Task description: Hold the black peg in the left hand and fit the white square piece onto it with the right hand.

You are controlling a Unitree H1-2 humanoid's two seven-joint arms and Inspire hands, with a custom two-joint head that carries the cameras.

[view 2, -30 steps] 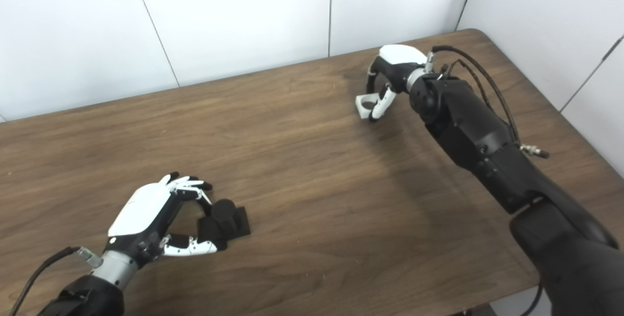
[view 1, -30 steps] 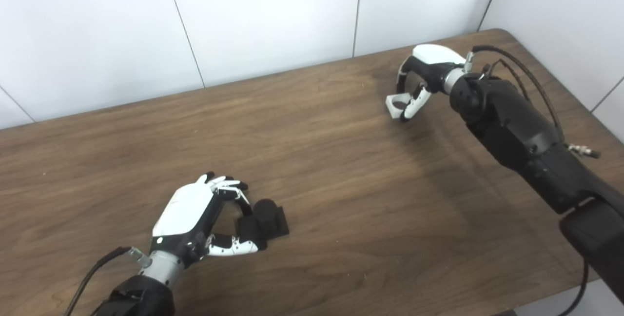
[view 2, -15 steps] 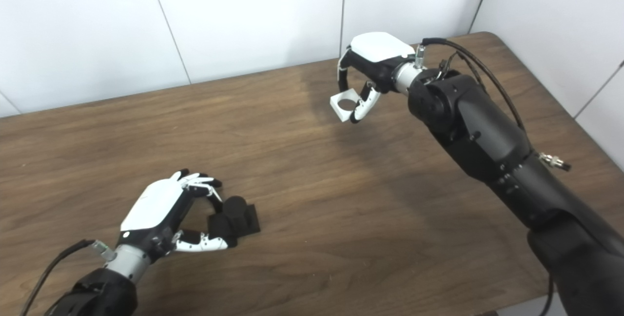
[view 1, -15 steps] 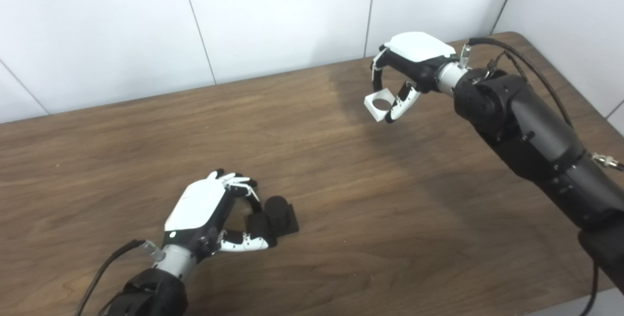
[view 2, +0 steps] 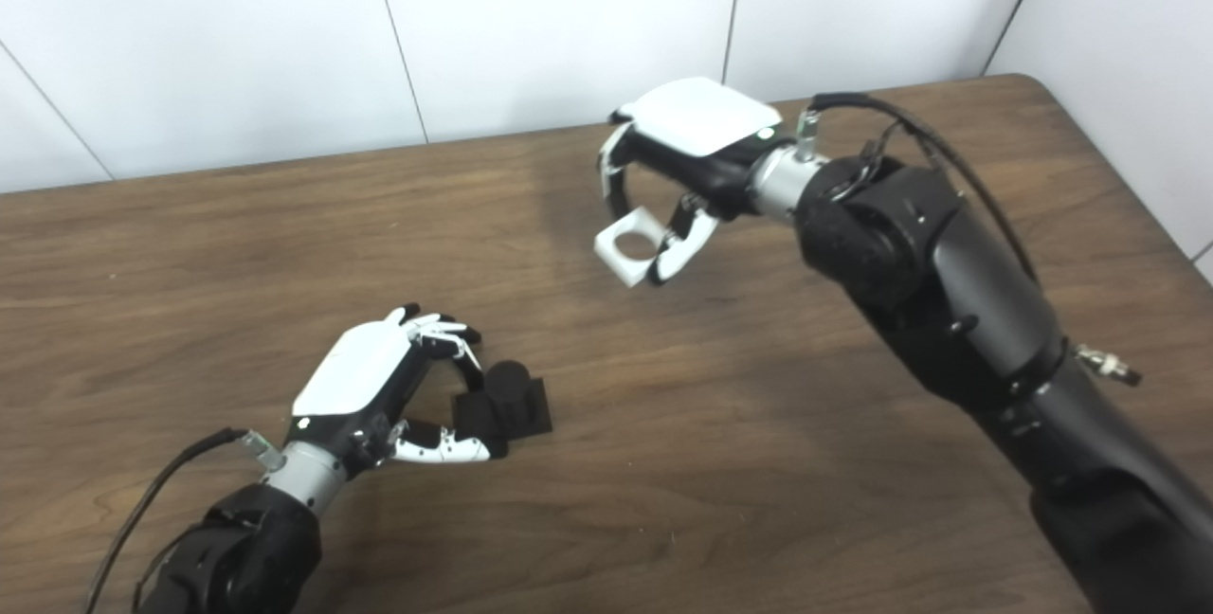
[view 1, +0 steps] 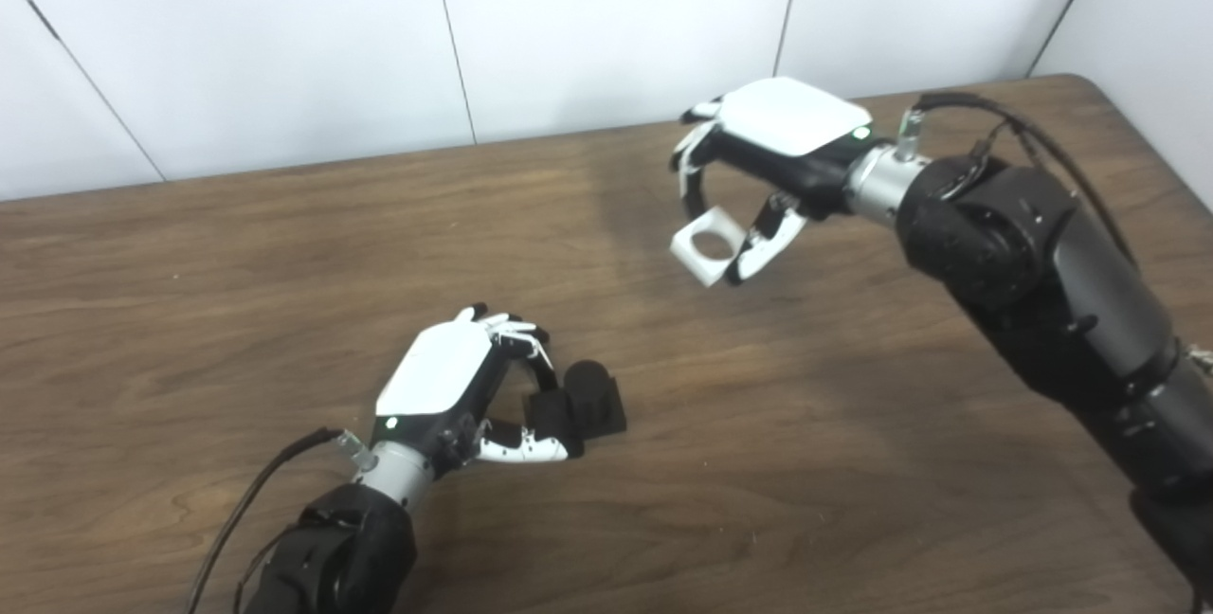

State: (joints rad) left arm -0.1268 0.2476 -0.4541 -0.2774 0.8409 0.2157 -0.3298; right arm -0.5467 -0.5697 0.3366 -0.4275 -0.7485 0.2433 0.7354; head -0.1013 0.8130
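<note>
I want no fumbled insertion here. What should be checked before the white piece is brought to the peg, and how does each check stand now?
1. Right robot hand holds the white square piece: ok.
2. Piece's round hole unobstructed: ok, it shows clear through.
3. Left robot hand grips the black peg: ok, fingers at its base.
4. Peg top free of fingers: ok.
5. Hole lined up over peg: not ok, piece is up and far off toward the wall.
6. Peg lifted off the table: cannot tell.
</note>
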